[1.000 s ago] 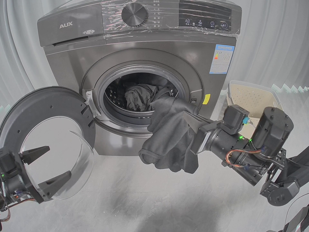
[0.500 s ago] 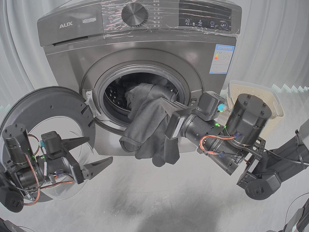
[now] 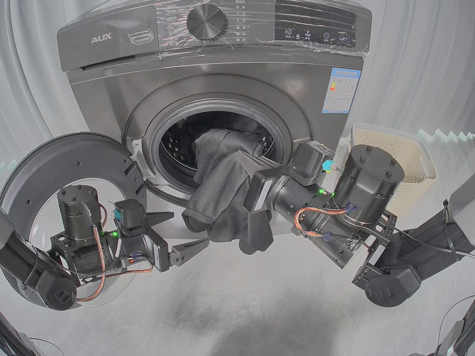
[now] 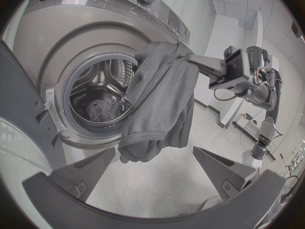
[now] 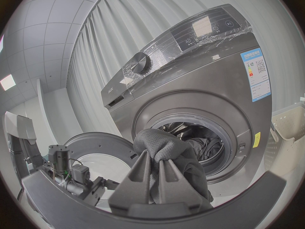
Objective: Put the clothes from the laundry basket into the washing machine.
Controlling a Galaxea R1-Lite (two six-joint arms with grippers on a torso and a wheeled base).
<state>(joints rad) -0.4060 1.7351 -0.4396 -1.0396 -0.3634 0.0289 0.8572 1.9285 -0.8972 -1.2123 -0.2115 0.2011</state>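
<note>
A dark grey garment (image 3: pixel 222 189) hangs from my right gripper (image 3: pixel 247 156), which is shut on it at the mouth of the washing machine (image 3: pixel 217 80). Its top edge lies at the drum opening (image 3: pixel 217 144) and the rest droops in front of the rim toward the floor. In the right wrist view the fingers (image 5: pixel 144 172) pinch the cloth (image 5: pixel 168 150). More dark clothes (image 4: pixel 101 108) lie inside the drum. My left gripper (image 3: pixel 180 236) is open, low and left of the hanging garment (image 4: pixel 162 102), with nothing between its fingers. The cream laundry basket (image 3: pixel 396 159) stands to the machine's right.
The round machine door (image 3: pixel 64 174) is swung open on the left, just behind my left arm. Bare grey floor (image 3: pixel 222 302) lies in front of the machine. Pale curtains (image 3: pixel 425 50) hang behind it.
My right gripper has carried the garment a little left at the drum opening. My left arm has moved right, from the view's edge to in front of the door.
</note>
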